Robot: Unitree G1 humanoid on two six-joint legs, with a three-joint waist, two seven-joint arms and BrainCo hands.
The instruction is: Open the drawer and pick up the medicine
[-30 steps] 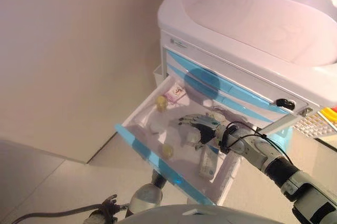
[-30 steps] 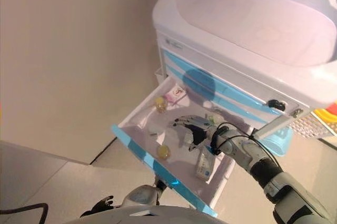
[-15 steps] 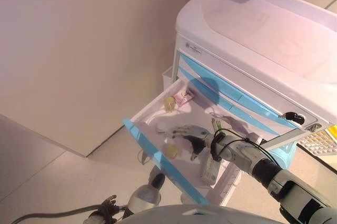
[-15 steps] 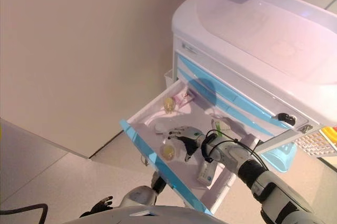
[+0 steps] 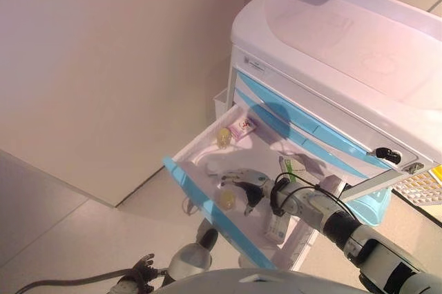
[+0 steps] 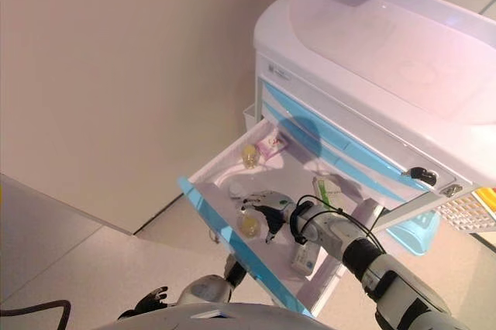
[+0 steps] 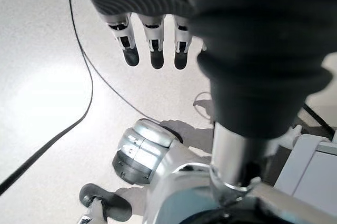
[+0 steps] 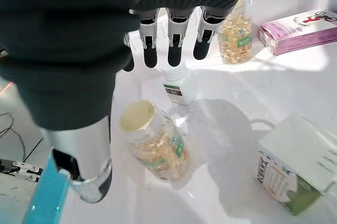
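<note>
A lower drawer of the cart stands pulled out, white with a light blue front. Inside lie a jar of yellow capsules (image 8: 155, 148) near the front, a small white bottle (image 8: 178, 84) standing upright, a second capsule jar (image 8: 236, 34) at the back, a pink box (image 8: 300, 32) and a green-and-white box (image 8: 295, 166). My right hand (image 5: 245, 182) hovers open inside the drawer, fingers (image 8: 175, 45) straight above the white bottle, thumb beside the near jar (image 5: 226, 199). It holds nothing. My left hand (image 7: 152, 45) hangs open over the floor.
The white cart (image 5: 331, 52) has more blue-fronted drawers, shut, below its lid, and a key in a lock (image 5: 387, 154) at its right. A long white box (image 5: 276, 225) lies at the drawer's right end. A beige wall stands to the left of the cart.
The camera has shifted, so the cart sits more to the right. My right hand has moved from the drawer's middle toward its front, over the near capsule jar.
</note>
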